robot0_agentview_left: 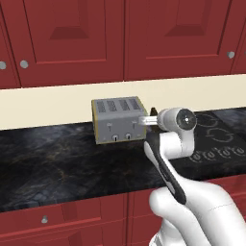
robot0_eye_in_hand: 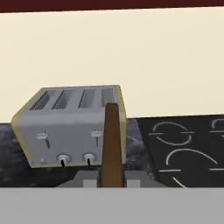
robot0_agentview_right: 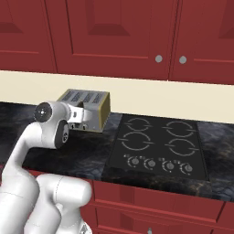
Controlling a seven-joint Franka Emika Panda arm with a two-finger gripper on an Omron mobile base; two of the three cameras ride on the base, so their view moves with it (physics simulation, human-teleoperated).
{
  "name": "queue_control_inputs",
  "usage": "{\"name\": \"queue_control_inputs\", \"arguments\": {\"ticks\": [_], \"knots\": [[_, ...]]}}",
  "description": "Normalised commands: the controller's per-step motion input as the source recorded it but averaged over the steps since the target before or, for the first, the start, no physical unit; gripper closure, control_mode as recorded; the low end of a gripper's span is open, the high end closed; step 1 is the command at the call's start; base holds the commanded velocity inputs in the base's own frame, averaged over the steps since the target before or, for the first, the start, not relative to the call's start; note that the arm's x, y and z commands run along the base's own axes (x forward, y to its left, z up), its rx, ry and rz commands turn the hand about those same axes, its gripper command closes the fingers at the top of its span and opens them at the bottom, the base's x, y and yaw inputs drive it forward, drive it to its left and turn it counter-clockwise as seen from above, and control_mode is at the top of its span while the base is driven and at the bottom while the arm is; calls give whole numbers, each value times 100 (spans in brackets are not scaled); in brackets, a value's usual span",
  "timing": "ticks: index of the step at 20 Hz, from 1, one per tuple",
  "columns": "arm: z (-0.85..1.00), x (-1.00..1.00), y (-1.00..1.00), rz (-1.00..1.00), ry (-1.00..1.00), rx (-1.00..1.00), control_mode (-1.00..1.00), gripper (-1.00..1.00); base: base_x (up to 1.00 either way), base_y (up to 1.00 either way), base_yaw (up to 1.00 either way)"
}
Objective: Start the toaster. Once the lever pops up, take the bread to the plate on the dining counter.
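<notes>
The silver-grey toaster (robot0_agentview_left: 117, 120) (robot0_agentview_right: 87, 103) (robot0_eye_in_hand: 72, 127) stands on the black worktop against the cream wall. Its slots look empty in the hand view. The lever (robot0_eye_in_hand: 97, 134) (robot0_agentview_left: 128, 124) is the right-hand front tab, sitting high in its slot, level with the left tab. My gripper (robot0_eye_in_hand: 111, 179) (robot0_agentview_left: 153, 118) (robot0_agentview_right: 78, 117) hovers just in front of the toaster's right end and is shut on the bread (robot0_eye_in_hand: 112, 140) (robot0_agentview_left: 153, 112), a thin dark brown slice standing upright between the fingers. The plate and the dining counter are out of view.
A black cooktop (robot0_agentview_left: 218, 137) (robot0_agentview_right: 157, 141) (robot0_eye_in_hand: 183, 144) with four rings and a row of knobs lies right of the toaster. Red wall cabinets (robot0_agentview_left: 120, 33) hang above, and red drawers (robot0_agentview_right: 151, 201) run below the worktop's front edge.
</notes>
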Motion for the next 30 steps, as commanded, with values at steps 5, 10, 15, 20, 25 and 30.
{"name": "queue_control_inputs", "arguments": {"ticks": [5,10,15,20,25,30], "knots": [[3,-88,-22,0,15,-1,-100,100,0,0,0],[0,-73,-25,0,10,-3,-100,100,0,0,0],[0,-49,-15,0,6,-4,-100,100,0,0,0],[0,-38,-3,0,0,-1,-100,100,0,0,0],[0,-27,-1,0,0,0,-100,100,0,0,0],[0,-37,-6,0,0,0,-100,100,0,0,0]]}}
